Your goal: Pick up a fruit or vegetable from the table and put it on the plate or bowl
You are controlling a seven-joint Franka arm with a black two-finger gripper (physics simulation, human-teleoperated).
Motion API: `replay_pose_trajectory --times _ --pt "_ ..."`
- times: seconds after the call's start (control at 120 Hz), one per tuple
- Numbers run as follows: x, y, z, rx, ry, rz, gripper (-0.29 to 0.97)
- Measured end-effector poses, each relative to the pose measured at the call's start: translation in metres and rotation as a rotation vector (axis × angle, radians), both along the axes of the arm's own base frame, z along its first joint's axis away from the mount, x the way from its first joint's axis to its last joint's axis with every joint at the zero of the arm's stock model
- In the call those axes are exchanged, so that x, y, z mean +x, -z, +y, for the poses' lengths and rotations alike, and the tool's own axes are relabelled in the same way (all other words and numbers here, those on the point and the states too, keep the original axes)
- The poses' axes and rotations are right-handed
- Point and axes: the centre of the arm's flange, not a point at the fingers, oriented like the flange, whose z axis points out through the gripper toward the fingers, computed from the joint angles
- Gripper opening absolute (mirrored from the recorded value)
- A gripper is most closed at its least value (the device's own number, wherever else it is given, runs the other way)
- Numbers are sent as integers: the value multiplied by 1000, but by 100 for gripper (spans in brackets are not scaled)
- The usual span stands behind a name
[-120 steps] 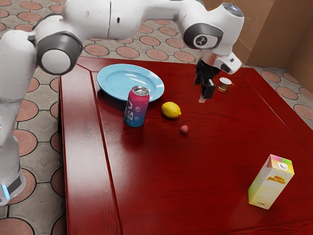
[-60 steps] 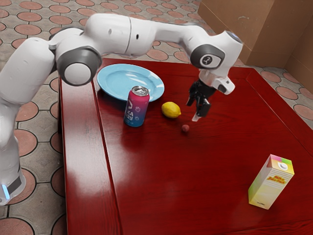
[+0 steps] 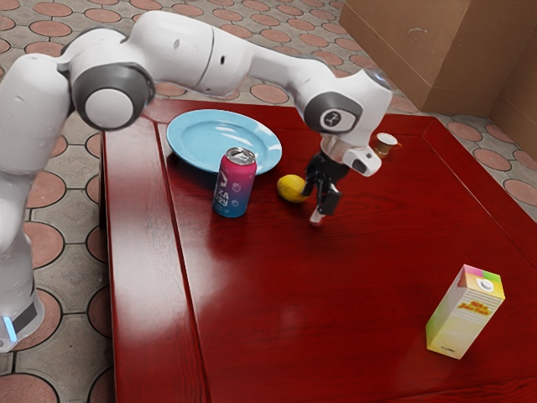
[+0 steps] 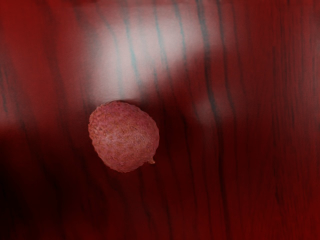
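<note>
A small pinkish-red lychee-like fruit (image 4: 124, 143) lies on the dark red table (image 3: 336, 285), straight under my hand in the wrist view. In the exterior view my black gripper (image 3: 319, 217) hangs low over that spot, open, and covers the fruit there. Nothing is between the fingers. A yellow lemon (image 3: 290, 187) rests just toward the exterior view's left of the gripper, partly behind the hand. The light blue plate (image 3: 201, 134) sits bare at the table's back left.
A pink and blue soda can (image 3: 234, 182) stands upright between the plate and the lemon. A small cup (image 3: 386, 144) is behind the arm at the back. A colourful juice carton (image 3: 465, 311) stands at the front right.
My arm has swung toward the exterior view's left and come down, from near the small cup to right over the small red fruit, which the gripper now hides.
</note>
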Motion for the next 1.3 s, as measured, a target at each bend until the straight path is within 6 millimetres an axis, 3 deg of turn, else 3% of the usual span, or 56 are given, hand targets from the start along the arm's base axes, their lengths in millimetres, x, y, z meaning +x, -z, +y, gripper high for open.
replay_pose_trajectory --times 0.117,0.283,0.483,0.817,1.3 --pt "3 1 -8 1 15 -35 68" --pt "15 9 11 9 -8 -71 68" --pt "27 15 8 10 5 -98 68" --pt "34 43 15 2 -3 -70 68" --pt "39 56 12 -6 4 -60 66"
